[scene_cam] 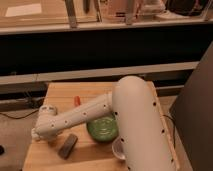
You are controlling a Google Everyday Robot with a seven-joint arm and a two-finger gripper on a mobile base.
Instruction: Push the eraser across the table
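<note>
dark wall (100,47) with pale ledges (100,73); grey floor (14,131) at left.

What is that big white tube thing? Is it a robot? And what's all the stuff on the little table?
Yes, it's a robot's arm: the big white tube bends at an elbow and reaches across a small wooden table. At its far end, near the table's left edge in the picture, is its gripper, the robot's hand. There is just one picture, looking down over the arm. On the table lie a dark grey eraser close beside the gripper, a green bowl, a thin orange-red stick and something small and white partly hidden by the arm. I can't see the gripper holding anything.
</note>
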